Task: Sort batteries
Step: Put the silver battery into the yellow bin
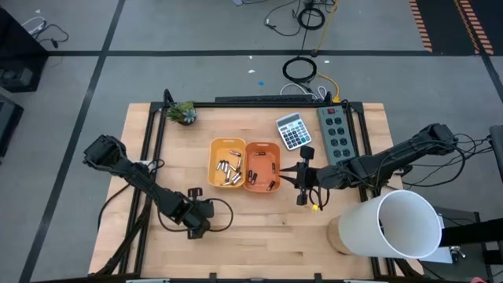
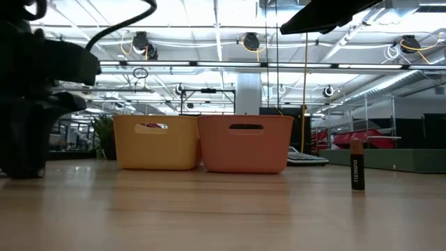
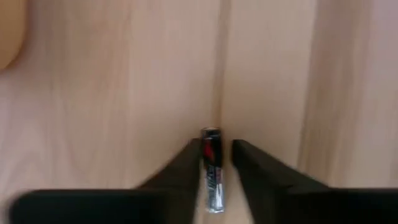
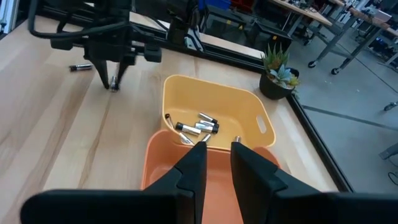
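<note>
A small battery [image 3: 211, 168], dark with a silvery end, lies on the wooden table. My left gripper [image 3: 215, 155] points down over it near the table's front left. Its fingers are open and stand on either side of the battery, along its length, with a narrow gap still showing on one side. The yellow tray [image 1: 226, 163] holds several pale batteries [image 4: 198, 126], and the orange tray [image 1: 262, 166] holds dark ones. My right gripper [image 4: 217, 155] hovers by the orange tray's right edge, narrowly open with nothing between its fingers. One battery [image 2: 357, 171] stands upright on the table.
Another loose battery [image 1: 193, 191] lies on the table just beyond my left gripper. At the back right are a grey calculator [image 1: 292, 130] and a power strip [image 1: 336, 134], with a small plant [image 1: 182, 112] at the back left. A white cylinder [image 1: 393, 224] stands at the front right.
</note>
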`<action>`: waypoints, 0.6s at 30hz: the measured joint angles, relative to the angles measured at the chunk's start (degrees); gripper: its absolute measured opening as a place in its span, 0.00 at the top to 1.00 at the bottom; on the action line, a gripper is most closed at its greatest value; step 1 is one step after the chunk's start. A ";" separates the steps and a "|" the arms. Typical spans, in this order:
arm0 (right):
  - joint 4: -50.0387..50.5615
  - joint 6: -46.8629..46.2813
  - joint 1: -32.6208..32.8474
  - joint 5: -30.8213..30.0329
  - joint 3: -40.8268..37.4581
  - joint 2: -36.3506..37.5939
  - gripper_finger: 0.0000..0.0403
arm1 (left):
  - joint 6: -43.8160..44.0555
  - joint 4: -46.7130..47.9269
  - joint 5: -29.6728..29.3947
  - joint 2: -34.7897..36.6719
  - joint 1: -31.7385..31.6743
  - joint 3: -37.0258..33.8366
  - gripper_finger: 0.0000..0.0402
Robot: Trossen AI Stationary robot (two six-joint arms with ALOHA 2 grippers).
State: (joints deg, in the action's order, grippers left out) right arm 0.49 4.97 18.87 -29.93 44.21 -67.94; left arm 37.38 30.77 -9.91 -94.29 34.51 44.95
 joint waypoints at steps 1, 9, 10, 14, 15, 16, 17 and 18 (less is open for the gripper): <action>-0.06 0.00 -0.01 0.00 0.00 0.00 0.84 | -0.33 -0.15 -0.02 -0.04 0.09 0.01 0.83; -0.73 -0.09 -0.01 0.00 0.00 0.00 0.84 | -3.35 3.35 -2.15 0.75 0.16 3.17 0.94; -0.80 -0.10 -0.01 0.00 0.00 0.00 0.84 | -4.05 3.57 -3.85 1.70 0.04 3.70 0.94; -1.45 -0.06 -0.02 0.00 0.00 0.00 0.84 | -6.48 2.31 -10.32 8.00 -1.99 5.38 0.94; -1.44 -0.04 -0.02 0.01 0.00 0.00 0.84 | -6.98 3.06 -12.00 9.32 -2.73 5.21 0.94; -1.44 -0.03 -0.02 0.02 0.00 0.00 0.84 | -7.81 3.47 -14.29 10.80 -3.44 5.16 0.94; -1.42 0.04 0.00 0.04 0.00 0.00 0.84 | -8.52 3.32 -16.82 12.41 -4.33 5.16 0.94; -1.43 0.17 -0.02 0.04 0.00 0.00 0.84 | -9.64 3.16 -19.54 13.98 -5.43 5.21 0.94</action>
State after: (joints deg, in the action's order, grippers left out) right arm -0.94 5.14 18.85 -29.89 44.21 -67.94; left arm 27.74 33.93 -29.45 -80.31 29.08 50.16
